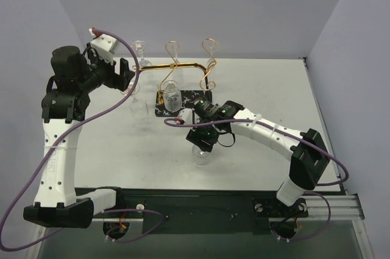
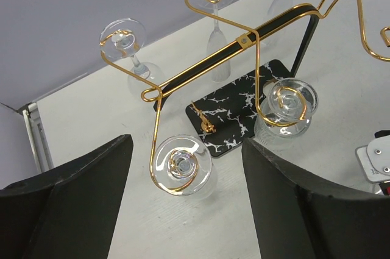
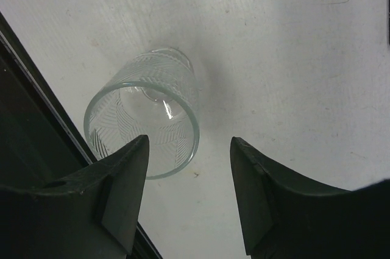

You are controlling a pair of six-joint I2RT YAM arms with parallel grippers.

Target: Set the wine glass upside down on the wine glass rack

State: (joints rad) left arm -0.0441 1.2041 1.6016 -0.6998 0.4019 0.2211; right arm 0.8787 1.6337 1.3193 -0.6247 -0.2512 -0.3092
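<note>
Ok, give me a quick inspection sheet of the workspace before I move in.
Surface: white table, lightly scuffed, nothing spilled.
Job's things: wine glass rack at the far side; patterned wine glass upright on the table under the right arm.
Clutter: hung glasses already foot-up in the rack's loops.
Grippers: left gripper open, raised beside the rack; right gripper open above the glass, fingers not closed on it.
Cables: purple cables trail along both arms; one loop lies near the rack's base.
Surroundings: grey walls; nothing else seen.

Left arm reared tall, the left gripper [image 1: 126, 75] held high with jaws spread wide, while the right arm stretches low, right gripper [image 1: 202, 142] pointing down, jaws parted.
</note>
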